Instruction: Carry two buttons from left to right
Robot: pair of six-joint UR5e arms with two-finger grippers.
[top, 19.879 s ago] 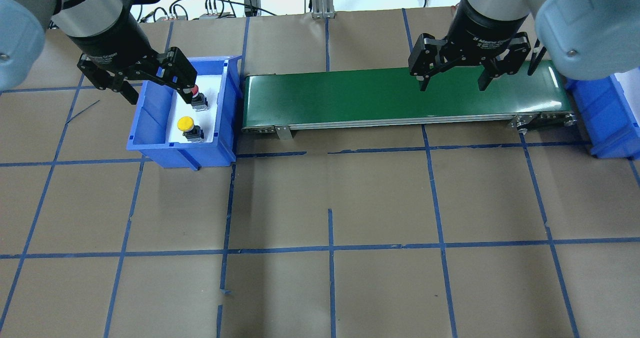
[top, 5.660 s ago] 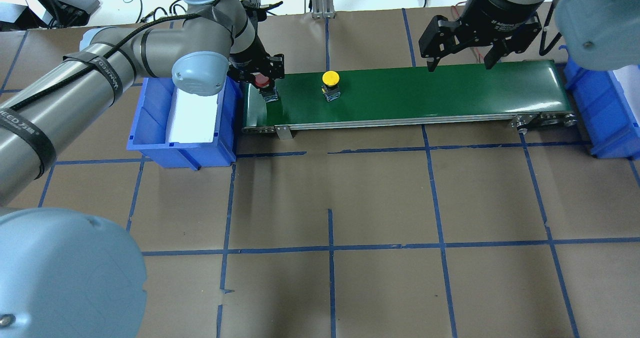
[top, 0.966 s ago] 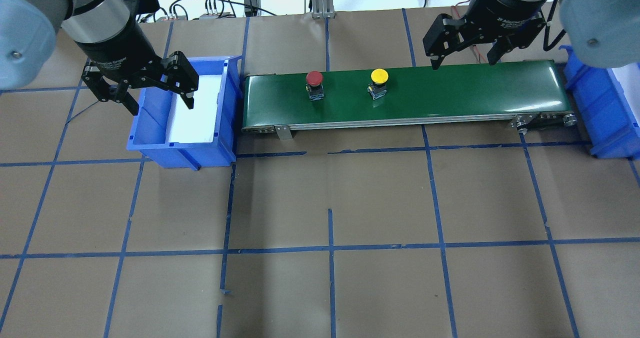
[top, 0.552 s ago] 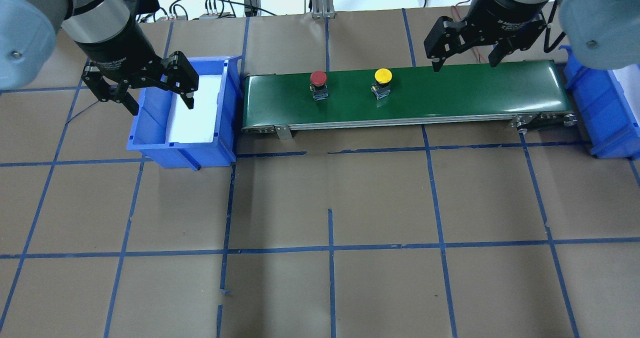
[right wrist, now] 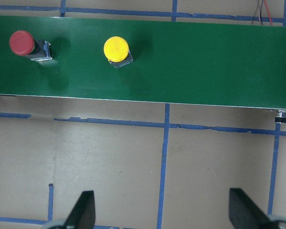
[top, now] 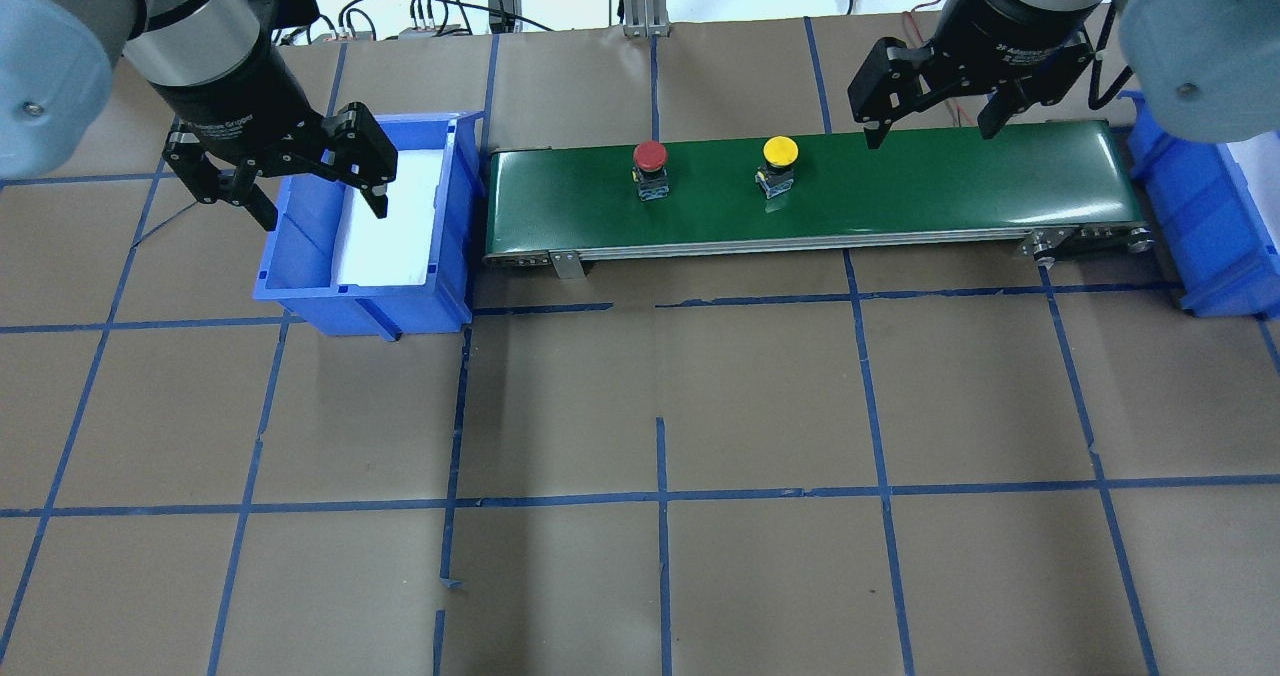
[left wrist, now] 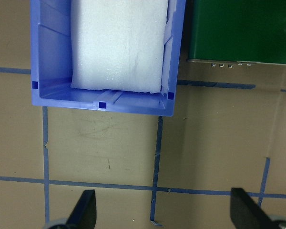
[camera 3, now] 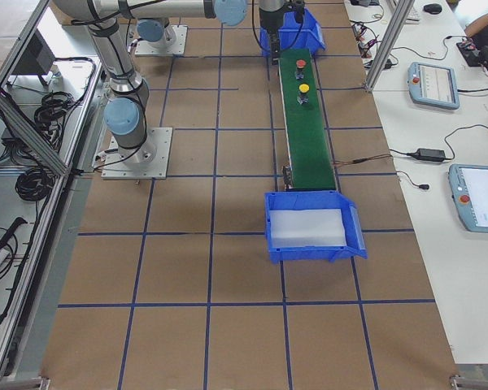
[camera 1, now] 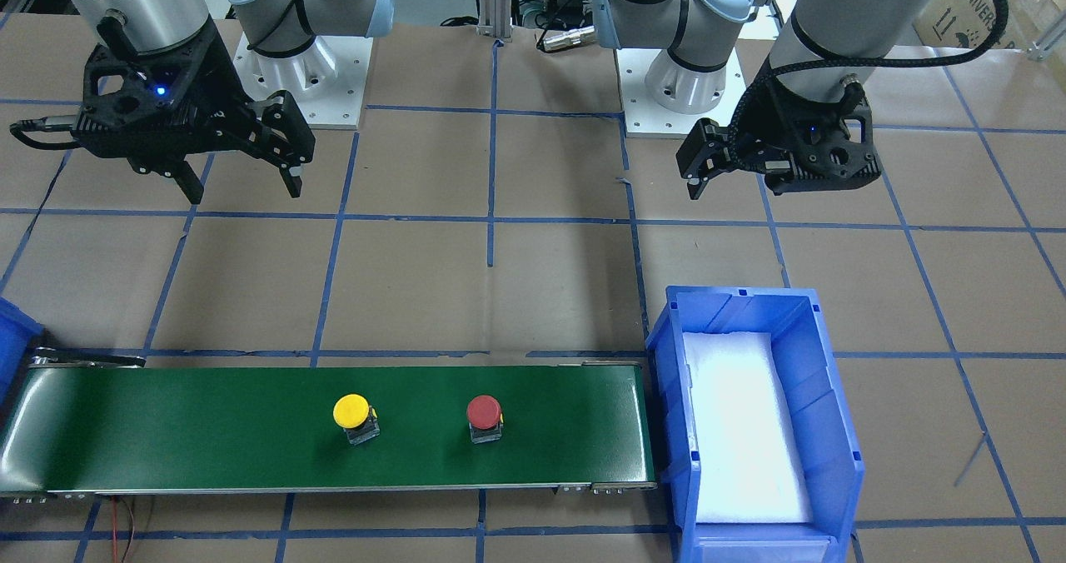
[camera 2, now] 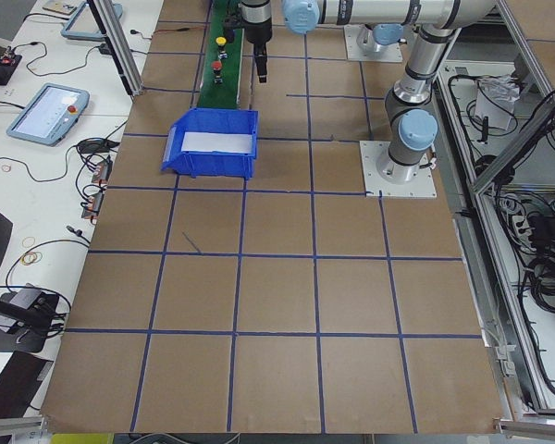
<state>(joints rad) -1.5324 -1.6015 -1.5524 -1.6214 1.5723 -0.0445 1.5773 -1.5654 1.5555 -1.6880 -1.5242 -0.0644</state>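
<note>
Two buttons stand upright on the green conveyor belt (top: 900, 191). The red button (top: 650, 156) is left of the belt's middle, and the yellow button (top: 780, 150) is a little further right. In the right wrist view both show from above, the red button (right wrist: 22, 42) and the yellow button (right wrist: 116, 48). My left gripper (top: 323, 211) hangs open and empty over the left blue bin (top: 300, 291). My right gripper (top: 933, 136) is open and empty high above the table, just in front of the belt's near edge, right of the yellow button.
The left bin (left wrist: 105, 101) holds only a white foam pad (left wrist: 117, 43). A second blue bin (top: 1200, 236) stands at the belt's right end. Brown paper with blue tape lines covers the table. Cables and tablets lie past the far edge.
Both buttons have ridden the belt to the right over the last second. The red one came from the left gripper, which has since gone back over the left bin. Both grippers are still.
</note>
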